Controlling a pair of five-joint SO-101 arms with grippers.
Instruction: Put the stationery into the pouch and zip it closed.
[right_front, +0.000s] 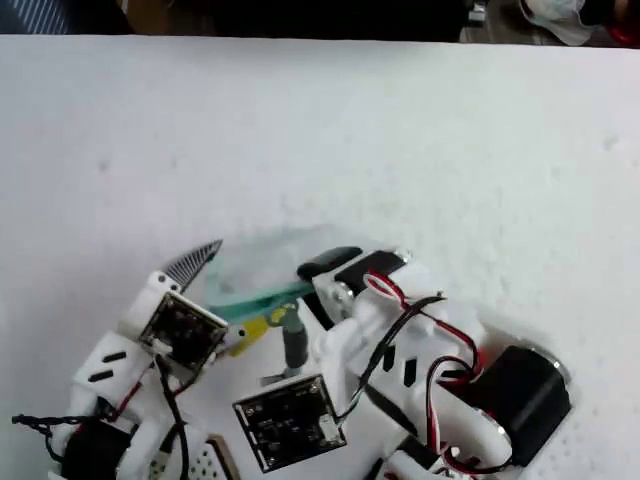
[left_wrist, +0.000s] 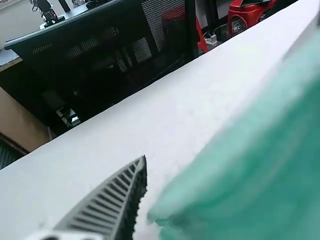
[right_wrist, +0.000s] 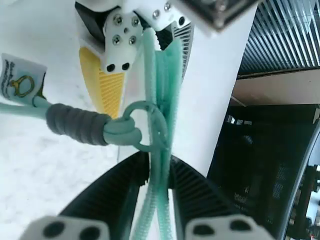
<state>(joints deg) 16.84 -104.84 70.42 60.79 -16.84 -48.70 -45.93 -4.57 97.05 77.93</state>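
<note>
The pouch (right_front: 262, 268), translucent and teal, is held on edge near the middle of the desk's (right_front: 400, 140) near edge, between the two arms. The right gripper (right_wrist: 157, 167) is clenched on the pouch's zip rim, which is pressed from both sides by the black fingers (right_wrist: 120, 192). The left gripper (right_front: 244, 282) is spread, with the pouch's other end between its grey and yellow fingers and apparently not pinched. A grey ribbed pull (right_wrist: 75, 122) on a teal cord is looped to the rim between the two grippers. Whether the stationery is inside cannot be told. Loading is judged to be complete or nearly so, and zipping is judged to be the step in hand. How much of the rim is closed cannot be read.
</note>
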